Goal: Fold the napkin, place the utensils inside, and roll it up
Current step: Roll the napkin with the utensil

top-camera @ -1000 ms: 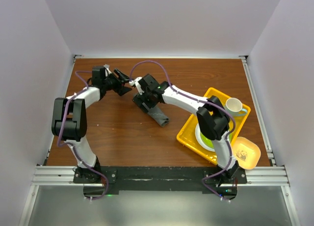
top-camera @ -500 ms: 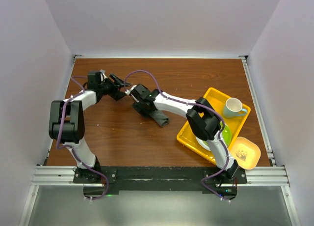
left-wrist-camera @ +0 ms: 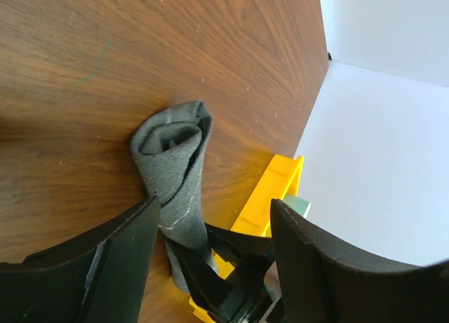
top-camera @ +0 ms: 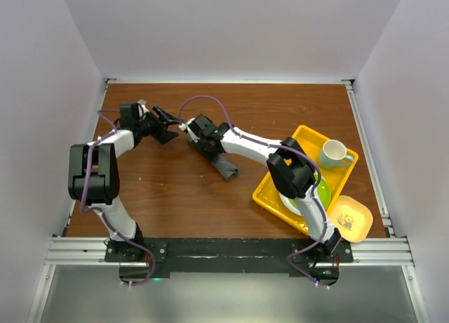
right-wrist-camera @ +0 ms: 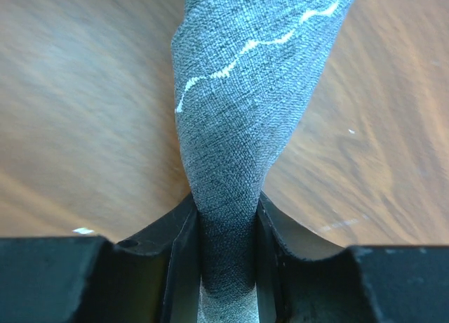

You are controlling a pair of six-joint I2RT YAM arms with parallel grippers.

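One free end of the rolled napkin point(top-camera: 227, 168) lies nearest us on the table point(top-camera: 154, 189), and we judge it could unwind, or spill any utensil hidden inside, if lifted. Farther on, our right claw point(right-wrist-camera: 226, 228) pinches the roll's other end, narrowed onto bunched cloth that might slip; beyond it our left claw point(top-camera: 172, 124) hangs wide open, empty.

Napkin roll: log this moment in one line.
napkin: rolled, lying on table | right gripper: shut on napkin | left gripper: open, holding nothing
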